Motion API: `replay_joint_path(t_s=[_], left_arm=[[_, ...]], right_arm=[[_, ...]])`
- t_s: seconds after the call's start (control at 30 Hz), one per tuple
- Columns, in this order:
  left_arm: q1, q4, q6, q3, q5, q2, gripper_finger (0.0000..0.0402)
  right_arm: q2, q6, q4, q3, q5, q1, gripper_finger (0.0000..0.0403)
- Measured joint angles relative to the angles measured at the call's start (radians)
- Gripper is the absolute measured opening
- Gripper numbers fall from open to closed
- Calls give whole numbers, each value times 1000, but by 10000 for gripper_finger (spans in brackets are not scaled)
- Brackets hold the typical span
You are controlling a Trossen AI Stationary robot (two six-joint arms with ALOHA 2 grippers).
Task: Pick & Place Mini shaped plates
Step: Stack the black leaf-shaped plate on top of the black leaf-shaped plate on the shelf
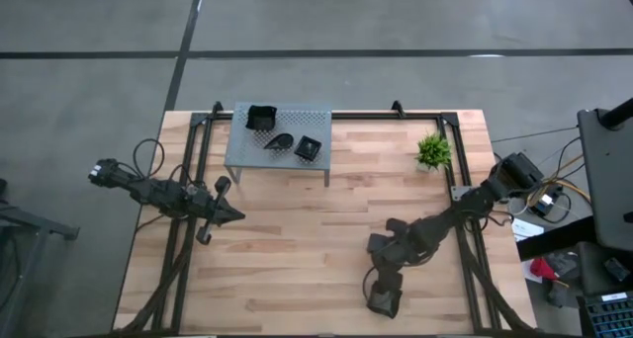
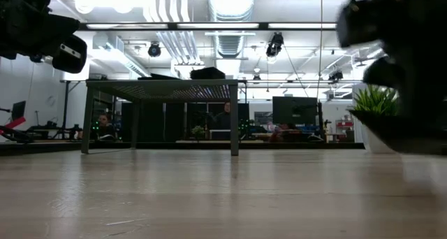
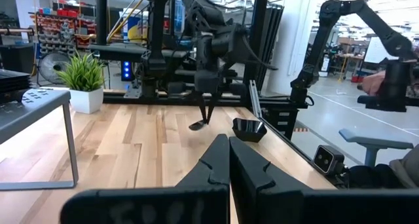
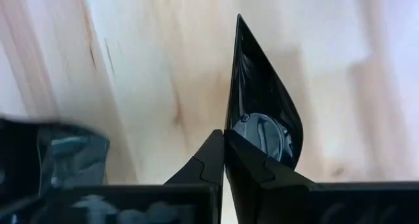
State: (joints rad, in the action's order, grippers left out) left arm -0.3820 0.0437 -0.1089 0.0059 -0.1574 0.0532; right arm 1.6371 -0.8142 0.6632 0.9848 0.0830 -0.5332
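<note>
Above the table's near right, right hand [image 4: 224, 160] pinches a teardrop plate [image 4: 262, 112]; left hand [image 3: 229, 160] closed, empty.

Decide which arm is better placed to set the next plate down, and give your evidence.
The right. Its gripper is shut on a teardrop plate above the table. The left gripper is shut and empty near the left edge, away from the plates.
</note>
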Motion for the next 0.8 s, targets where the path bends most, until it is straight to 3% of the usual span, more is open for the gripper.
replay_joint_path(t_s=[0.33, 0.57, 0.8], left_arm=[[0, 0, 0, 0, 0, 0, 0], [0, 0, 0, 0, 0, 0, 0], [0, 0, 0, 0, 0, 0, 0]], right_arm=[[0, 290, 39, 206, 205, 133, 11], [0, 577, 33, 340, 387, 219, 11], [-1, 858, -123, 395, 420, 306, 11]])
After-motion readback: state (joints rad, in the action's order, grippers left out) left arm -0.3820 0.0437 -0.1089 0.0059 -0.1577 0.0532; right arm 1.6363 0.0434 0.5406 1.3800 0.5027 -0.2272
